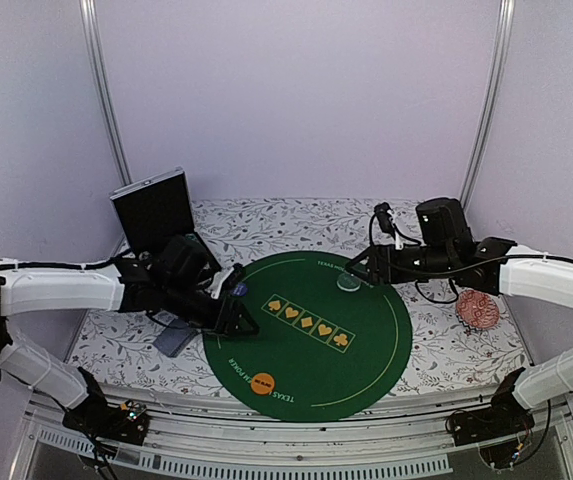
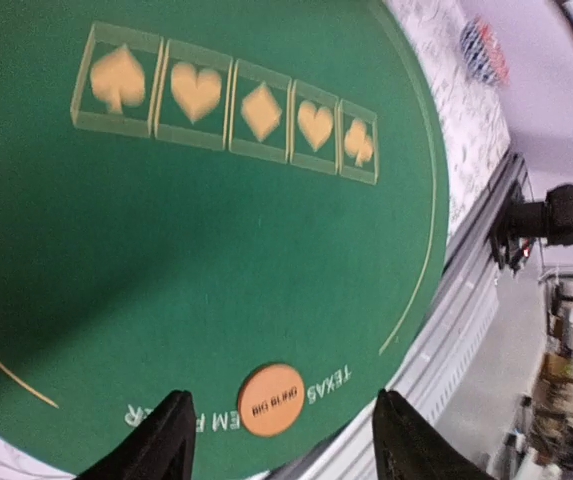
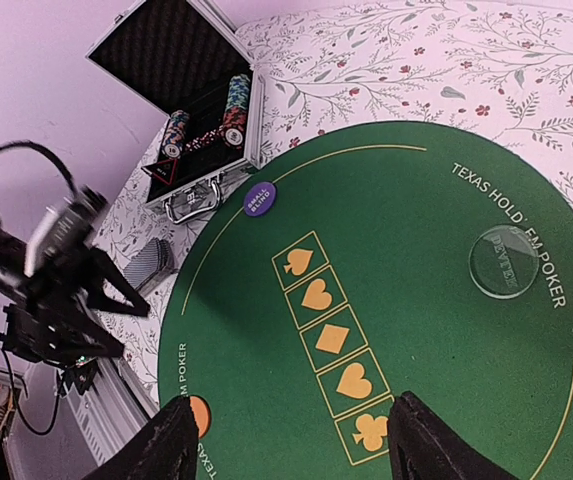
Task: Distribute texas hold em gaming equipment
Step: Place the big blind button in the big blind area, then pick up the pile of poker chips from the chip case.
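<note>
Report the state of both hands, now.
Left hand: open, holding nothing.
Right hand: open, holding nothing.

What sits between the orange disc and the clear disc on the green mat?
Only the printed row of suit boxes, nothing loose. The right wrist view shows it best.
</note>
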`<action>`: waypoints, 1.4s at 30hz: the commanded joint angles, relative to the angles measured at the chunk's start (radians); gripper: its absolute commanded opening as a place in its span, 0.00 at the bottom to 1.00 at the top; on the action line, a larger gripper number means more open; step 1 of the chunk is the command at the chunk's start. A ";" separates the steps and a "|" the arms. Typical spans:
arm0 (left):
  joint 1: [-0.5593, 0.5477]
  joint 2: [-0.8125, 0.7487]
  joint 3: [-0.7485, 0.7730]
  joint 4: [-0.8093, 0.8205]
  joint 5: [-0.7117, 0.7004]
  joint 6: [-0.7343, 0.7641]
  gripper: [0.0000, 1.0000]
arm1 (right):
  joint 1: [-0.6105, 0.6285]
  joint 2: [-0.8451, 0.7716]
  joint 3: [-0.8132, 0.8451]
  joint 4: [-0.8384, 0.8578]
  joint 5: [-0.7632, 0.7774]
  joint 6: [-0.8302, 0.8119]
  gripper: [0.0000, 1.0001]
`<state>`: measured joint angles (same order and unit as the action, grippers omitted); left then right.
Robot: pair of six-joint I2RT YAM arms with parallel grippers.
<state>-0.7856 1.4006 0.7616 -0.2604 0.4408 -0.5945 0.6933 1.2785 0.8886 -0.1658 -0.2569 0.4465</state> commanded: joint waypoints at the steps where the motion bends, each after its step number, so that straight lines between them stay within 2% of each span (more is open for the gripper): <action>1: -0.005 -0.141 0.212 -0.253 -0.406 0.161 0.67 | 0.002 -0.041 0.029 -0.026 0.023 -0.036 0.67; 4: 0.015 -0.160 0.344 -0.321 -0.595 0.253 0.77 | 0.001 -0.063 0.046 -0.035 0.008 -0.081 0.69; 5: 0.035 -0.152 0.381 -0.342 -0.614 0.267 0.79 | 0.002 -0.069 0.053 -0.035 -0.008 -0.097 0.70; 7: 0.093 -0.131 0.430 -0.369 -0.620 0.290 0.85 | 0.001 -0.081 0.070 -0.037 -0.035 -0.138 0.73; 8: 0.124 -0.122 0.441 -0.373 -0.610 0.296 0.92 | -0.002 -0.087 0.077 -0.040 -0.042 -0.168 0.75; 12: 0.281 -0.100 0.435 -0.346 -0.551 0.305 0.98 | -0.040 -0.098 0.104 -0.084 -0.031 -0.243 0.81; 16: 0.418 -0.085 0.419 -0.317 -0.529 0.314 0.98 | -0.101 -0.100 0.113 -0.123 -0.013 -0.284 0.82; 22: 0.539 -0.028 0.345 -0.219 -0.481 0.351 0.98 | -0.130 -0.061 0.100 -0.124 -0.020 -0.324 0.83; 26: 0.625 0.093 0.335 -0.202 -0.593 0.436 0.96 | -0.132 -0.027 0.101 -0.124 -0.047 -0.347 0.83; 28: 0.636 0.175 0.368 -0.225 -0.679 0.485 0.90 | -0.133 -0.017 0.105 -0.126 -0.055 -0.358 0.84; 30: 0.635 0.269 0.421 -0.289 -0.733 0.542 0.76 | -0.133 -0.015 0.108 -0.130 -0.063 -0.370 0.83; 32: 0.636 0.338 0.477 -0.366 -0.765 0.588 0.67 | -0.133 -0.017 0.110 -0.135 -0.061 -0.376 0.84; 36: 0.635 0.433 0.526 -0.453 -0.829 0.667 0.73 | -0.135 -0.021 0.100 -0.140 -0.052 -0.380 0.84; 42: 0.635 0.469 0.511 -0.399 -0.846 0.720 0.75 | -0.134 -0.004 0.101 -0.137 -0.065 -0.364 0.84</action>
<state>-0.1520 1.8538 1.2579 -0.6621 -0.3702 0.0601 0.5621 1.2633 0.9806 -0.2943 -0.3035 0.0849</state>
